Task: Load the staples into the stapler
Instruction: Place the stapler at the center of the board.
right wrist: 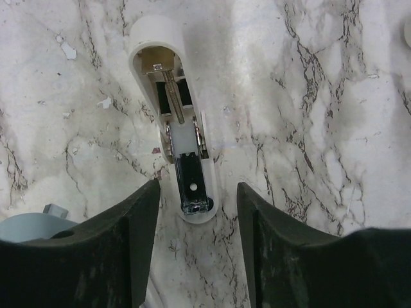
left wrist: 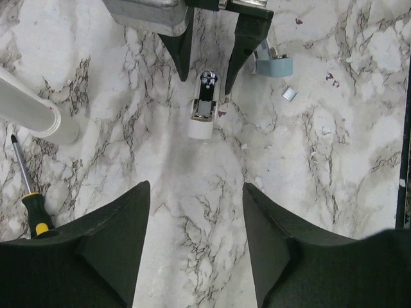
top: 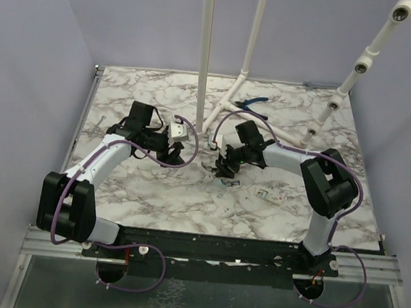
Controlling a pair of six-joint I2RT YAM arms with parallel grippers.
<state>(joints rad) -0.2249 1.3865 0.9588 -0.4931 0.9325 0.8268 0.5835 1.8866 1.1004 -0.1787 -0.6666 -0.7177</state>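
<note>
We see the stapler lying open, metal channel up, near the middle of the tabletop. Our right gripper straddles one end, fingers apart and clear of its sides. Our left gripper faces it nearby, fingers spread, holding nothing.

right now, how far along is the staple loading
Done: the stapler lies opened on the table, its metal channel exposed. In hand: nothing; the right gripper straddles it with jaws open, left gripper open too. Left: put staples in and close it; none visibly loaded.
</note>
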